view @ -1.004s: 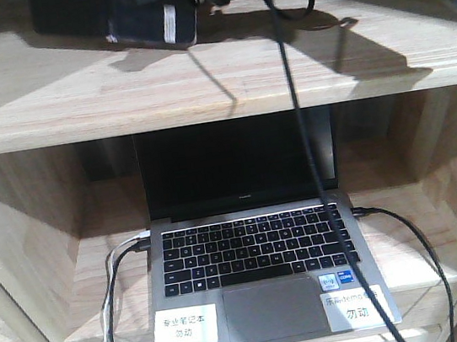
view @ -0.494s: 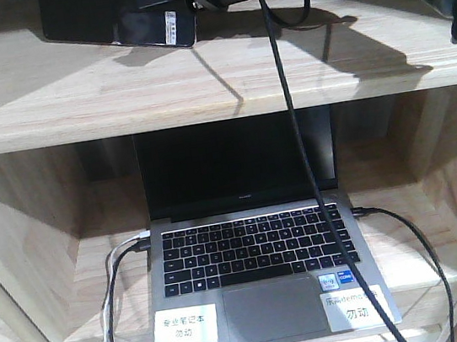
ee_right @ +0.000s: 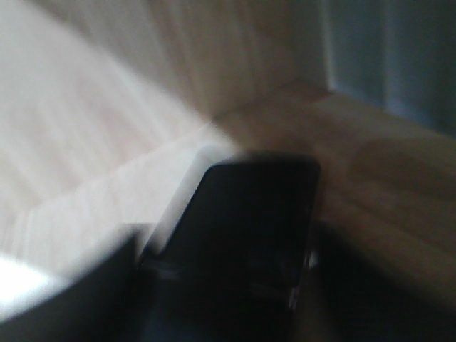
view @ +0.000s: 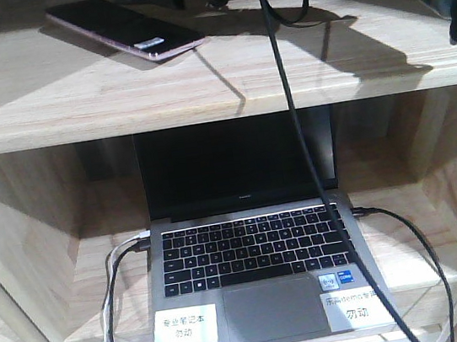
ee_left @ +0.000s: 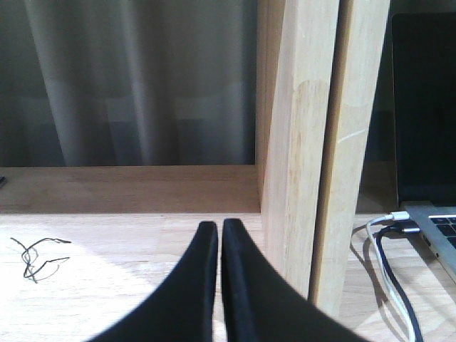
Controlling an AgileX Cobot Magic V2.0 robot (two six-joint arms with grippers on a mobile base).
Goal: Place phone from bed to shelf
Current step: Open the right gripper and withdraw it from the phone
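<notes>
Black phone (view: 119, 29) lies flat on shelf (view: 199, 81); cable (view: 295, 128) crosses laptop (view: 258, 260); left hand (ee_left: 217, 235) closed, right unclear

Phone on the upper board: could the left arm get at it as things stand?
Probably not directly. The left tool sits shut, low in the compartment beside the laptop, while the phone lies on the shelf board above, so that board looks to be between them.

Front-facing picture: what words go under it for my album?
A phone lies flat on the wooden shelf, above an open laptop plugged into cables.
</notes>
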